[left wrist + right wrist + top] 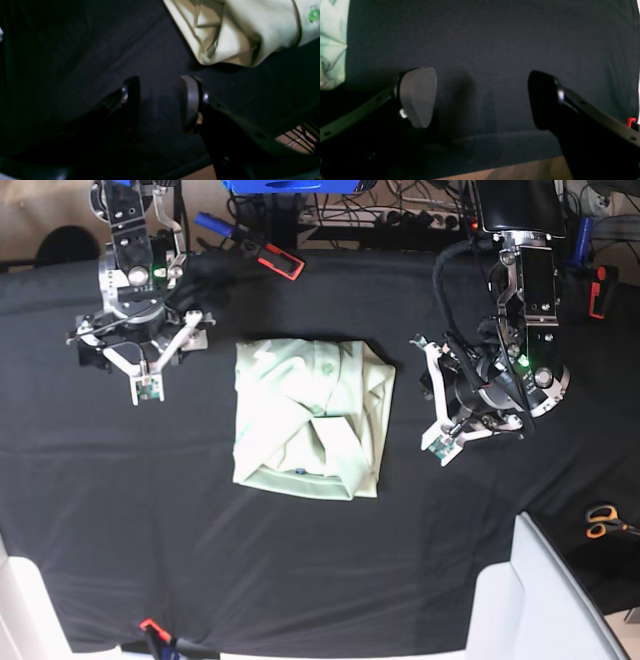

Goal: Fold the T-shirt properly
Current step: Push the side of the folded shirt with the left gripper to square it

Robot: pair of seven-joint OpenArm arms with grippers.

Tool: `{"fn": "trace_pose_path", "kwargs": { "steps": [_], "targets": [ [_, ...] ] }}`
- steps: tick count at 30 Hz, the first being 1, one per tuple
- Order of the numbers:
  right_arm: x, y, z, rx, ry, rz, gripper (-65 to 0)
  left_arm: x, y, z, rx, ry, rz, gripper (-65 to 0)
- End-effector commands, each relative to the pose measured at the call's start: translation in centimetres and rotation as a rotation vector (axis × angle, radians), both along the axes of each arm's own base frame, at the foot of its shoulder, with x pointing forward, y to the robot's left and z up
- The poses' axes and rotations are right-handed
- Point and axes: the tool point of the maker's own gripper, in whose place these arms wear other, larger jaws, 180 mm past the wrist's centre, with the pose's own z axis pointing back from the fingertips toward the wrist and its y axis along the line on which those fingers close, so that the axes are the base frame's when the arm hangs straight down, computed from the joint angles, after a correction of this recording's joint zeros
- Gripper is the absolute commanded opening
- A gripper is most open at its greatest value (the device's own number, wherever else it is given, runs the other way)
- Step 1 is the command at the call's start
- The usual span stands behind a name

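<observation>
The T-shirt [310, 420] is pale mint green and lies folded into a rough rectangle in the middle of the black tablecloth [300, 560], collar toward the front. My left gripper [445, 395] is just off its right edge, open and empty. In the left wrist view the left gripper [160, 100] hovers over bare cloth, with a shirt corner [237, 32] and a green button [313, 15] beyond it. My right gripper [140, 350] is well left of the shirt. In the right wrist view the right gripper [480, 97] is wide open and empty, and the shirt [332, 42] shows only at the left edge.
Orange-handled scissors [603, 520] lie at the right edge. A white box [545, 600] stands at the front right. A red and black tool [280, 260] lies at the back. A red clip [150, 627] sits at the front edge. The table edge [507, 170] is behind the right gripper.
</observation>
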Motion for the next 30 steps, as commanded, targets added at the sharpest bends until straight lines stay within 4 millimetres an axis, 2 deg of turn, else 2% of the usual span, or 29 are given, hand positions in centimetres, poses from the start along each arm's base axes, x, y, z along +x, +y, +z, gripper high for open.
{"fn": "trace_pose_path", "kwargs": {
  "steps": [1,7,11,15,22,27,30],
  "targets": [
    [0.6,-0.2,0.9,-0.011,-0.038,0.001,-10.7,0.7,-0.5,0.5,-0.027,-0.023,-0.001,-38.6],
    [0.2,-0.2,0.7,-0.011,-0.029,0.001,-10.7,-0.1,-2.9,-1.4,-0.157,0.056,-0.016,-38.5],
    [-0.1,-0.2,0.5,-0.011,-0.021,0.001,-10.7,0.2,-3.6,-1.6,-0.211,0.036,-0.016,-38.5],
    [-0.2,-0.2,0.4,-0.011,-0.020,0.002,-10.7,-0.5,-3.5,-3.3,-0.224,0.084,0.003,-38.5],
    [-0.2,-0.2,0.4,-0.011,-0.020,0.002,-10.7,-0.8,-3.8,-4.4,-0.261,0.101,0.017,-38.5],
    [-0.2,-0.1,0.4,-0.008,-0.020,0.000,-10.7,0.0,-3.8,-4.3,-0.267,0.097,0.021,-38.5],
    [-0.2,0.2,0.4,0.000,-0.020,-0.003,-10.7,0.7,-5.0,-4.7,-0.276,0.112,-0.001,-38.5]
  ]
}}
